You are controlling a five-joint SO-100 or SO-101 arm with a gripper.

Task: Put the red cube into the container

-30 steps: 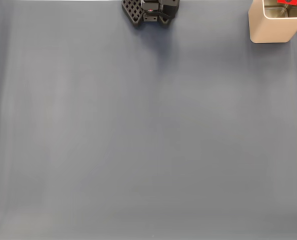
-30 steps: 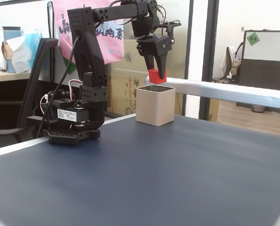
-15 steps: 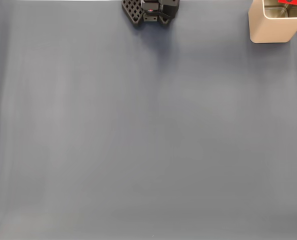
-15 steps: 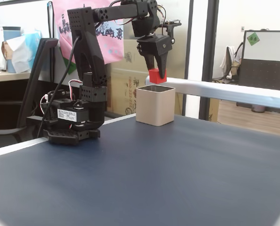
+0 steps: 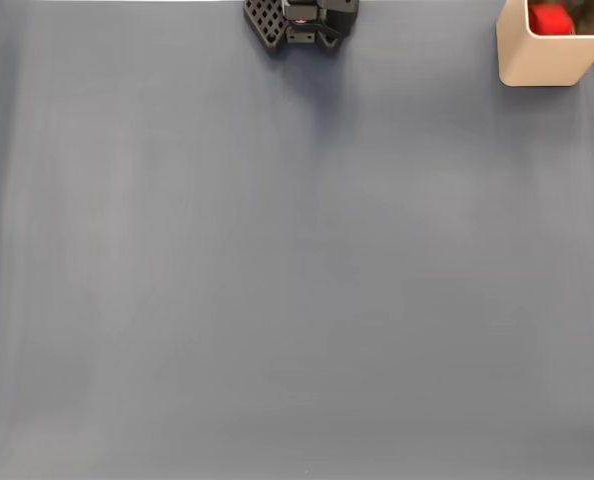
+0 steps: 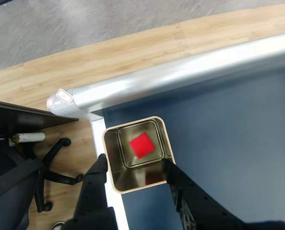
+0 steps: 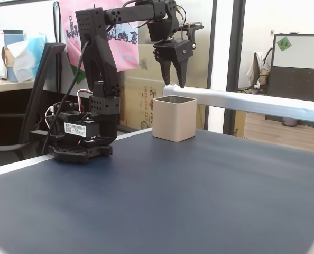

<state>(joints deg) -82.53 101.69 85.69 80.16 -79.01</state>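
Red cube inside the beige container, gripper spread and empty above it.

In the wrist view the red cube [image 6: 141, 145] lies on the shiny floor of the container [image 6: 112, 165], centre frame, with the gripper [image 6: 133, 165] fingers apart on either side of the rim and cut off at the bottom edge. In a fixed view the container [image 5: 537, 65] sits in the upper right corner, partly cropped, the cube [image 5: 549, 18] a blurred red patch inside. In the side fixed view the container [image 7: 173, 120] wall hides the cube; the gripper [image 7: 174, 82] hangs open just above. The dark blue mat [image 7: 199, 196] covers the table; an office chair [image 6: 32, 182], wooden floor and a silver rail [image 6: 190, 72] surround it.
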